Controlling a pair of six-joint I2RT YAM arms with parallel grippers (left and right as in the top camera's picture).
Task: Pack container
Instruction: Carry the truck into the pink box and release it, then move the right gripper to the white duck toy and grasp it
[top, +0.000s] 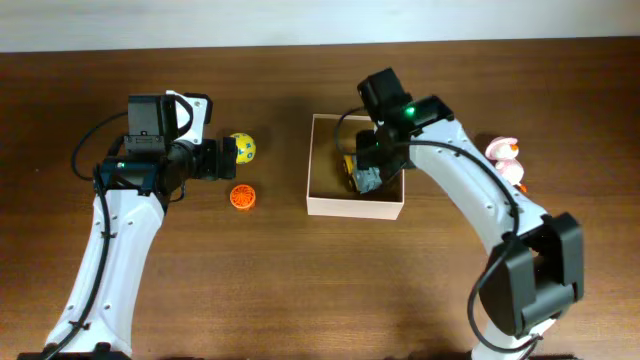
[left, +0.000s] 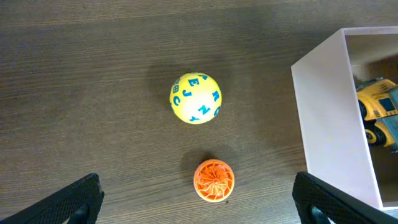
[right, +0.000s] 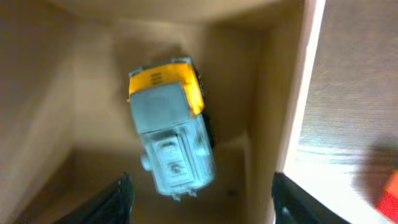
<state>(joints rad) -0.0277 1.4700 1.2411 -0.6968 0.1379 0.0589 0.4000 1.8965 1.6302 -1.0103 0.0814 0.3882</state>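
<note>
The container stands on the counter in its far half, a little to the right of the middle, with its open side up. Inside it, a toy truck with a yellow cab and a grey body lies on the tan floor, close to one corner.

My right end effector hangs over the container, directly above the truck. Its fingers are spread wide, one on each side of the truck's grey end, and they grip nothing. I cannot tell whether they touch the toy.

My left end effector is to the left of the container, well above the counter. It is also wide apart and holds nothing. Two things lie in front of it: a yellow ball with blue letters, and a short orange cylinder nearer to the fingers. Both are outside the container, well apart from its white wall.

A pink toy lies on the side toward the right edge of the counter, partly hidden behind my right arm.
</note>
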